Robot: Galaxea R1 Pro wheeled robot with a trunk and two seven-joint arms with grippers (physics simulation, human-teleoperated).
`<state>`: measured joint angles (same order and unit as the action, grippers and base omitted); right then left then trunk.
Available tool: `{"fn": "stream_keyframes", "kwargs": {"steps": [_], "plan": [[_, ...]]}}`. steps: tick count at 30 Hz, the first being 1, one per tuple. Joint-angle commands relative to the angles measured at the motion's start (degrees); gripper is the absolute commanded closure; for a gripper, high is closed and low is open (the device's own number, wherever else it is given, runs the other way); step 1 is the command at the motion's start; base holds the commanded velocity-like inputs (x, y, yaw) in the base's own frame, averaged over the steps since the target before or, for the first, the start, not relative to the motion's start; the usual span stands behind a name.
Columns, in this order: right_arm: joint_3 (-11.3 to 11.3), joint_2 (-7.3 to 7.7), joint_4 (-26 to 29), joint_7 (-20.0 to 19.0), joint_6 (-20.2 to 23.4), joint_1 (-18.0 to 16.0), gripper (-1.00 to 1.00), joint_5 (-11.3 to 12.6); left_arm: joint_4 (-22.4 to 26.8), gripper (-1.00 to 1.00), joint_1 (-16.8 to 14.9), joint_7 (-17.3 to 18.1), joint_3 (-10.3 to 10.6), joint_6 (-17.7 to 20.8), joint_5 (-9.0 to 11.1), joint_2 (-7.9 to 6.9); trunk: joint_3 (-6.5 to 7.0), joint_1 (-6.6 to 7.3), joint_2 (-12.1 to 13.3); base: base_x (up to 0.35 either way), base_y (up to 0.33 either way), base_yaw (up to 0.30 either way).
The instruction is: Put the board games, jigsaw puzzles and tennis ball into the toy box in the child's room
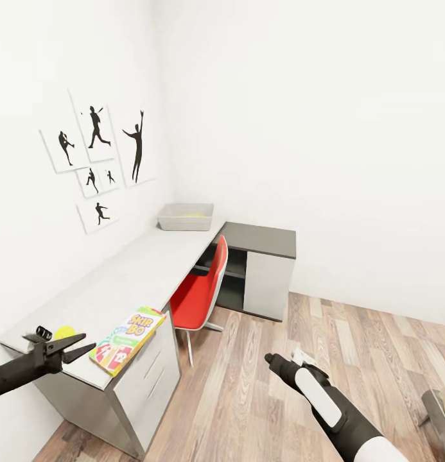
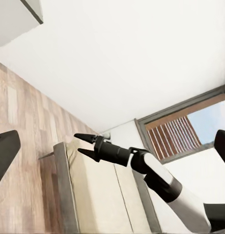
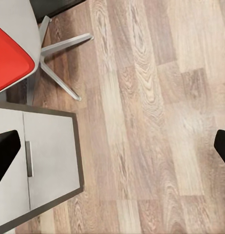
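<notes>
Yellow-green, the tennis ball [image 1: 63, 332] lies on the desk [image 1: 139, 269] just behind the left gripper [image 1: 78, 346], whose jaws are spread and empty. A Skip-Bo game box [image 1: 128, 339] lies just beside it. Far along sits the grey toy box [image 1: 185, 217]. The right gripper [image 2: 83, 145], also parted, hangs over wood floor [image 3: 156, 122].

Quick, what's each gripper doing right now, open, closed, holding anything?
Left gripper: open, empty, beside the small yellow-green tennis ball.
Right gripper: open, empty, above the wood-plank floor.
</notes>
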<state>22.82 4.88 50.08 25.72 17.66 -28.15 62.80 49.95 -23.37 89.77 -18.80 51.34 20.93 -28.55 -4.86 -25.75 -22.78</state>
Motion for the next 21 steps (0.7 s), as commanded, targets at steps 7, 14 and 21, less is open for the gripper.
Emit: {"fn": "stream_keyframes", "kwargs": {"steps": [7,14,21], "plan": [[0.3,0.07,0.0,0.4,0.0,-0.1,-1.00,0.3,0.4,-1.00,-0.2,0.2,0.7,3.8,-0.4,7.40,-0.13,-0.04,-0.1,0.000,0.000,-0.002],[0.4,0.04,0.0,0.5,-0.1,-0.1,-1.00,0.2,0.0,-1.00,-0.3,-5.0,0.6,5.5,-0.5,15.73,-0.13,-0.04,-0.1,0.000,0.000,0.000],[0.4,0.00,0.0,0.5,-0.1,-0.1,-1.00,0.2,-0.2,-1.00,-0.3,-13.8,0.3,5.0,-0.5,20.62,-0.13,-0.04,-0.1,0.000,0.000,0.000]]}}
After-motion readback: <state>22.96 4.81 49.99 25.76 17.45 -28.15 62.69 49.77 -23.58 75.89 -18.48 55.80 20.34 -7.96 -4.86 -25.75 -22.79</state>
